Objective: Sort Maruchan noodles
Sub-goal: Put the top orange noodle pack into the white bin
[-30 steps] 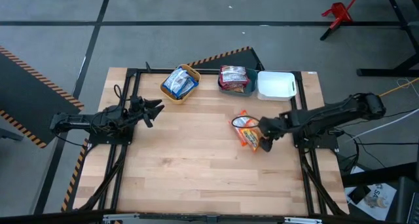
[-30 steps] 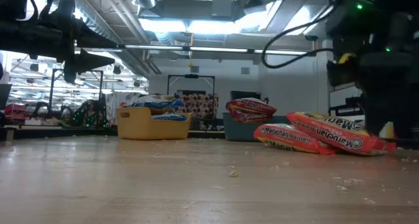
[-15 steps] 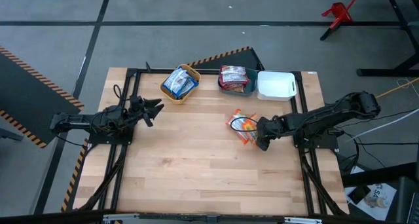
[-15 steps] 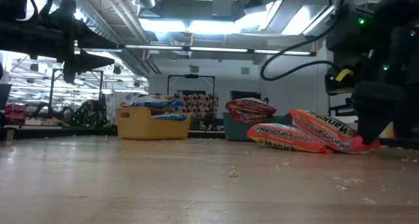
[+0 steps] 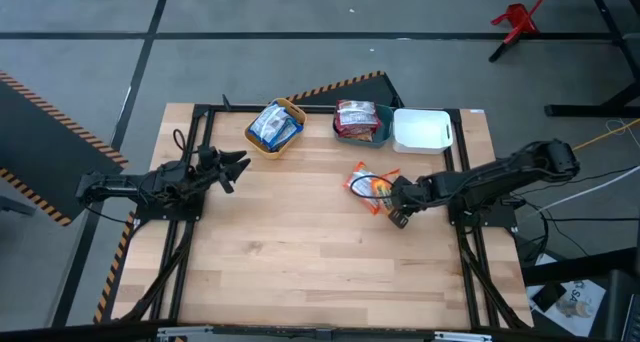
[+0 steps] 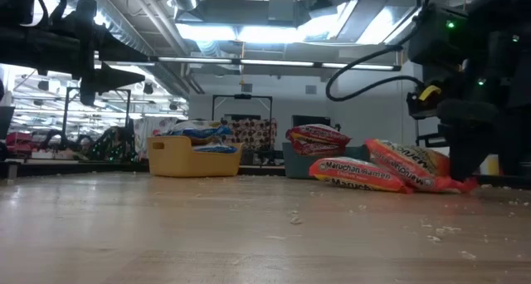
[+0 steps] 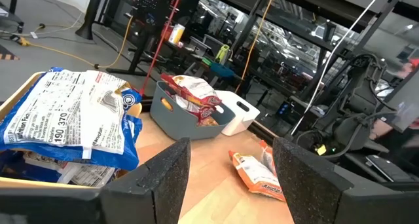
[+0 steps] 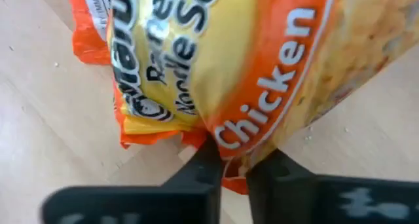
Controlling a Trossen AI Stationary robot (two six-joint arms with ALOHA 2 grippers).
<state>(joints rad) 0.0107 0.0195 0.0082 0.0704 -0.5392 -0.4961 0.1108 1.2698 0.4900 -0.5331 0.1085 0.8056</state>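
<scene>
Two orange-yellow Maruchan packets (image 5: 371,185) lie right of the table's middle, the upper one (image 6: 408,164) leaning on the lower one (image 6: 353,173). My right gripper (image 5: 397,206) is low at their right end and shut on the upper packet (image 8: 249,73). A yellow bin (image 5: 276,127) holds blue-and-white packets and a teal bin (image 5: 360,122) holds dark red ones. My left gripper (image 5: 237,165) hovers open near the table's left edge, holding nothing. My right gripper pinches the upper orange-yellow packet by the sealed edge (image 8: 228,156) at its right-hand end, between its two fingers. The fingers (image 8: 204,166) come from the table's right, low and slanting down. The packet's other end rests on the second packet, and its held end stays near the tabletop.
A white bin (image 5: 422,130) stands at the far right beside the teal bin. Crumbs dot the wooden tabletop (image 6: 290,219). The table's near half (image 5: 300,272) is bare wood. A black frame rail (image 5: 462,162) runs along the right side.
My right gripper has moved toward the table's left and far edges. It pushed the two orange-yellow packets a short way along the table, then shut on the upper packet's right end.
</scene>
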